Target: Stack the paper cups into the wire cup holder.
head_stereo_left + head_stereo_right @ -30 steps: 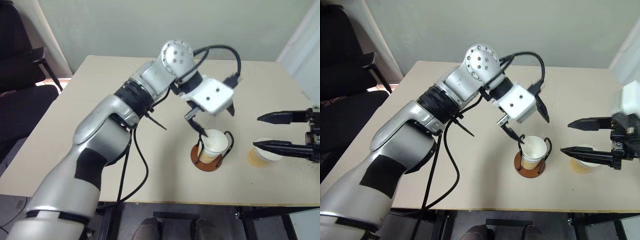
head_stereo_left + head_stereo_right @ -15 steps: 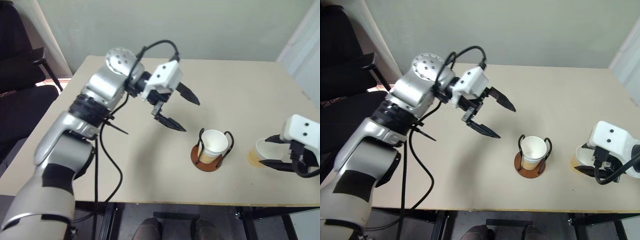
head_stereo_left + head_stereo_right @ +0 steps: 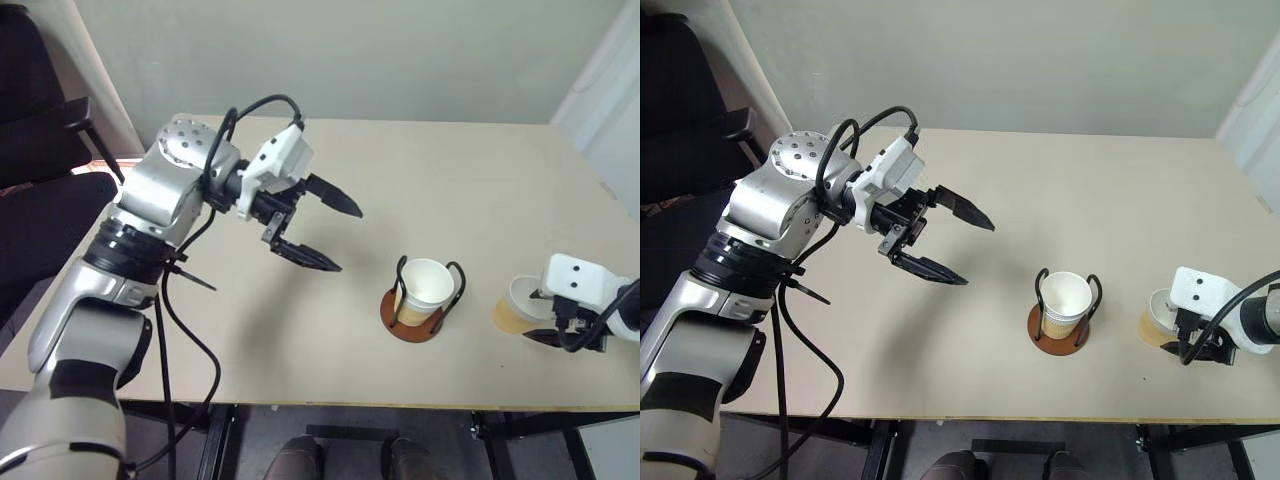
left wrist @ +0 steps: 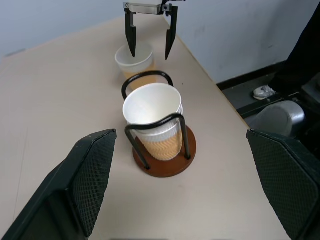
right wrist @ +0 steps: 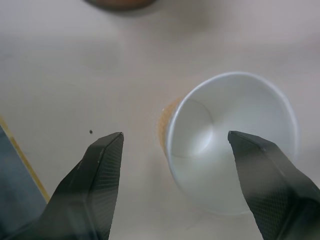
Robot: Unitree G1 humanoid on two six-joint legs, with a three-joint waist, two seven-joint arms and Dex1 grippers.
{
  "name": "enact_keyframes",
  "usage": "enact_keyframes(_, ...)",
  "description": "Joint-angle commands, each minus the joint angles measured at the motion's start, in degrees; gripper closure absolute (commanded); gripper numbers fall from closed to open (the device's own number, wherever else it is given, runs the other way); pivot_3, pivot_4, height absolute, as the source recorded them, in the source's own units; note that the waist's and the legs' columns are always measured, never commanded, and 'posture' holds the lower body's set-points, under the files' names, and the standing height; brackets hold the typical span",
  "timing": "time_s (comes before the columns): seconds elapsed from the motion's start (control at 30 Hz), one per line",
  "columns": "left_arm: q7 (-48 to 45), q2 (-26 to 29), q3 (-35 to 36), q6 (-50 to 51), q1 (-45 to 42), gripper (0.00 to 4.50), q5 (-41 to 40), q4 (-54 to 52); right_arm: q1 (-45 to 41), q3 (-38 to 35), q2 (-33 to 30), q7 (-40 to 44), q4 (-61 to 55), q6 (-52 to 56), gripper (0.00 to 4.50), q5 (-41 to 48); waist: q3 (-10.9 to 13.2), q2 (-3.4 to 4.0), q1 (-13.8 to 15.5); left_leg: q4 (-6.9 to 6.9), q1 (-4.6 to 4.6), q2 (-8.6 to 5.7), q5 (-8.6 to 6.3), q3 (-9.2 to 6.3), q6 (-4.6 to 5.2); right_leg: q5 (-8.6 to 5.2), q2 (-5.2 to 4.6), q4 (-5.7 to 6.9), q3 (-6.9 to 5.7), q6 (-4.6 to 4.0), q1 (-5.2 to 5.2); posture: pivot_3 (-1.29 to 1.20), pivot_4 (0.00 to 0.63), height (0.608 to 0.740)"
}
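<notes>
Reaching for the last loose cup (image 3: 513,305) is the step in hand: the right gripper (image 4: 150,44) hangs over it with fingers apart, one on each side of the rim, not yet closed. The holder (image 3: 418,312) just left of it already carries a cup (image 3: 427,284). Next calls for closing on the wall, lifting, then carrying left to nest it. The left gripper (image 3: 325,235), spread wide and empty, hangs well left, leaving room. The loose cup stands near the desk's (image 3: 300,330) near edge.

A cup (image 3: 1067,303) stands in the wire holder (image 3: 1058,330) on the table (image 3: 970,370). The left gripper (image 3: 958,245) hangs open, well apart. Another cup (image 3: 1156,318) sits beside the right arm.
</notes>
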Motion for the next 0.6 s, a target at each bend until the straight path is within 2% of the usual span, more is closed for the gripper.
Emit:
enact_keyframes(0.03, -1.78, 0.49, 2.49, -0.04, 0.1, 0.0, 0.54, -2.39, -2.71, 2.51, 0.23, 0.31, 1.39, -1.94, 1.96, -2.14, 0.0, 0.0, -0.03, 0.0, 0.01, 0.0, 0.0, 0.0, 0.0, 0.0, 0.0, 0.0, 0.0, 0.0, 0.0, 0.0, 0.15, 0.74)
enact_keyframes(0.27, -1.78, 1.04, 2.4, -0.75, 0.96, 0.0, 1.57, -2.74, -3.7, 3.42, 0.76, 1.34, 1.2, -2.24, 4.48, -2.85, 0.0, -0.01, -0.03, -0.03, -0.01, 0.0, -0.01, 0.0, 0.02, 0.0, -0.01, -0.04, 0.0, 0.0, 0.0, 0.0, 0.15, 0.74)
enact_keyframes(0.47, -1.78, 0.98, 2.45, -0.83, 1.22, 0.0, 2.1, -2.98, -1.96, 1.51, 0.57, 2.23, 0.8, -2.57, 4.48, -3.41, 0.0, -0.01, -0.03, -0.03, -0.01, 0.0, -0.02, 0.0, 0.02, 0.01, -0.02, -0.03, 0.0, -0.02, 0.0, 0.0, 0.15, 0.74)
enact_keyframes(0.6, -1.78, 1.6, 2.11, -1.23, 1.37, 0.0, 2.16, -2.92, -3.16, -5.65, -1.88, 6.54, 1.09, -2.81, 4.48, -1.65, 0.01, 0.0, -0.05, -0.04, -0.03, 0.0, -0.03, 0.01, 0.03, 0.0, -0.03, -0.04, 0.0, -0.03, -0.01, 0.0, 0.15, 0.74)
